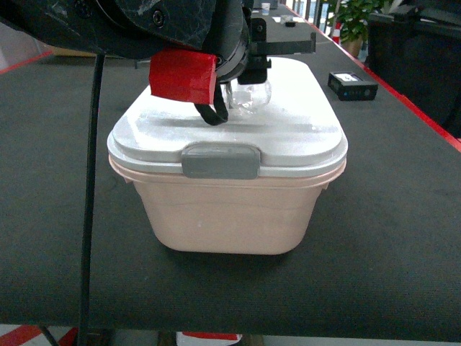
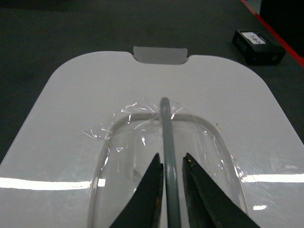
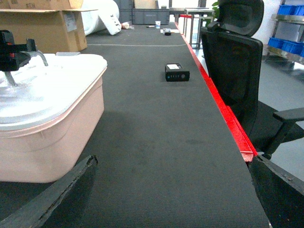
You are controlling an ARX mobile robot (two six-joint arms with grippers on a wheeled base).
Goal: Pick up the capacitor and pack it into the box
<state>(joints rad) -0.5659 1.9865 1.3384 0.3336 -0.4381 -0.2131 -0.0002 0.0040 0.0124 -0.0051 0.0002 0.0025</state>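
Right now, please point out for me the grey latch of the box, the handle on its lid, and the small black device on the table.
grey latch (image 1: 220, 160), head view, middle of its front face.
handle (image 2: 167, 142), left wrist view, the grey bar between the pincer tips.
small black device (image 3: 177, 72), right wrist view, its front side.

Legible text: none that I can read. The small black device (image 1: 352, 85) beyond the box (image 1: 227, 209) carries a white label, print unreadable.

Workshop or warehouse: long bench (image 3: 156, 142), cardboard carton (image 3: 42, 23), blue bins (image 3: 289, 28), office chair (image 3: 237, 61).
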